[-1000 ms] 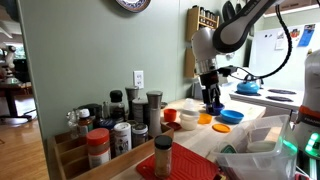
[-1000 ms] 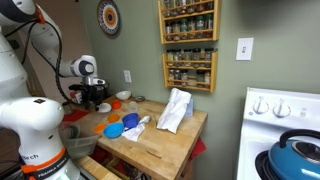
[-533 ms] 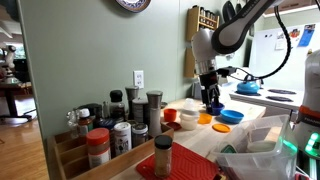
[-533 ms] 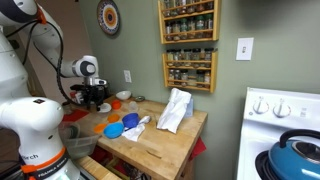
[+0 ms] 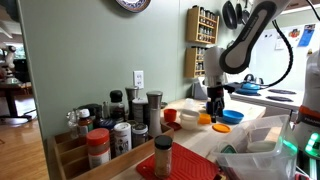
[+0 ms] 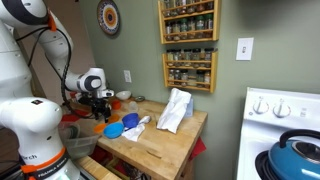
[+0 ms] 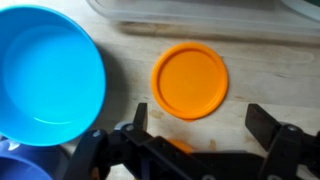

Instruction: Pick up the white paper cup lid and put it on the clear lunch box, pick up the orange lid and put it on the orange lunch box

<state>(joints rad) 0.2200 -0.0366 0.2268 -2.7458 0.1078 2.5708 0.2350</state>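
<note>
Hovering over the butcher-block counter (image 7: 120, 45): gripper (image 7: 200, 130) has its jaws spread fully wide, nothing held, nothing touching either finger. In the wrist view the orange lid (image 7: 190, 80) lies flat on the wood just ahead of the fingertips, centred in the gap between them and narrower than that gap. Beyond the lid, further from the gripper, is the edge of the clear lunch box (image 7: 200, 15). A blue bowl (image 7: 45, 75) sits to the left of the lid, near it but not touching. In both exterior views the gripper (image 5: 214, 108) (image 6: 100, 108) points straight down, close above the counter. The orange lunch box is on the counter close by the gripper, next to the white containers.
</note>
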